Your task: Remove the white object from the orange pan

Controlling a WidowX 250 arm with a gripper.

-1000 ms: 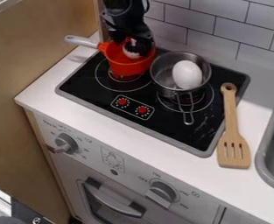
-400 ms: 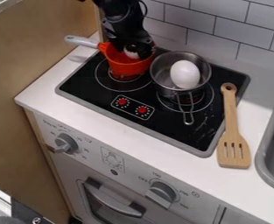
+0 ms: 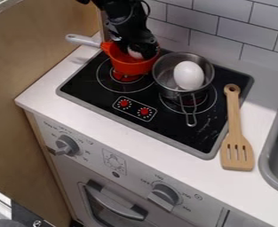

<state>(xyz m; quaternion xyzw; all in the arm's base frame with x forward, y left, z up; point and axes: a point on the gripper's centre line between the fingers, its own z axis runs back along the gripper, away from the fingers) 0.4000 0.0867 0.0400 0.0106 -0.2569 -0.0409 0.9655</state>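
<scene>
Worktop (image 3: 43,97) in white, fitted with a black flat hob (image 3: 170,133) with a grey rim. At top left, a black robot arm (image 3: 124,20), with its black gripper (image 3: 140,48) down at the orange pan (image 3: 127,66) with a grey handle. Jaws wide, narrow or gripping: can't tell. Beside that, a shiny steel saucepan (image 3: 164,85). Across the hob's right rim, a slotted wooden spatula (image 3: 237,137). Inside the saucepan, a smooth white egg (image 3: 188,75). Inside the orange pan, right by the jaws, a partly hidden white object (image 3: 134,54)
</scene>
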